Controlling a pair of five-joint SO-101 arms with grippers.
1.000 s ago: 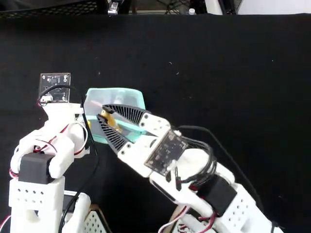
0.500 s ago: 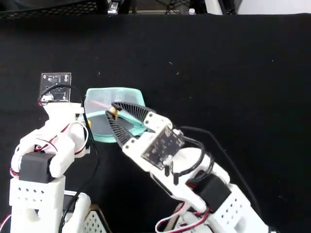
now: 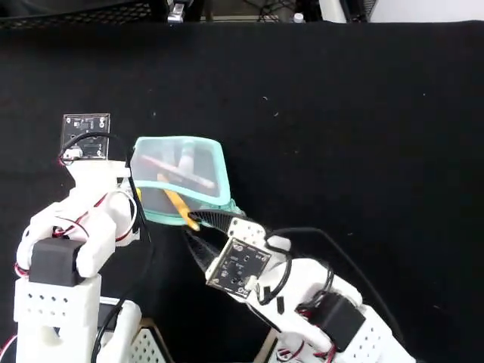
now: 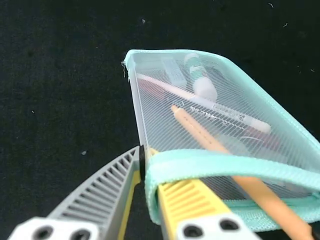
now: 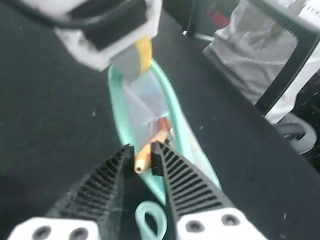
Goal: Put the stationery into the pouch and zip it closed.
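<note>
The mint mesh pouch lies at the left of the black table, mouth toward the arms. My left gripper is shut on the pouch's rim and holds the mouth up. Through the mesh I see a white pen, a small tube and an orange pencil. The pencil slants out of the mouth. My right gripper is at the mouth, its black fingers shut on the pencil's outer end. The zipper's mint pull loop hangs below the fingers.
Black cloth covers the table, with free room to the right of the pouch and behind it. The left arm's white body stands close beside the pouch. A mesh chair stands beyond the table.
My right gripper has drawn back from over the pouch toward the table's front edge, and now holds the pencil by its outer end. The pouch now shows uncovered. The left arm has kept still.
</note>
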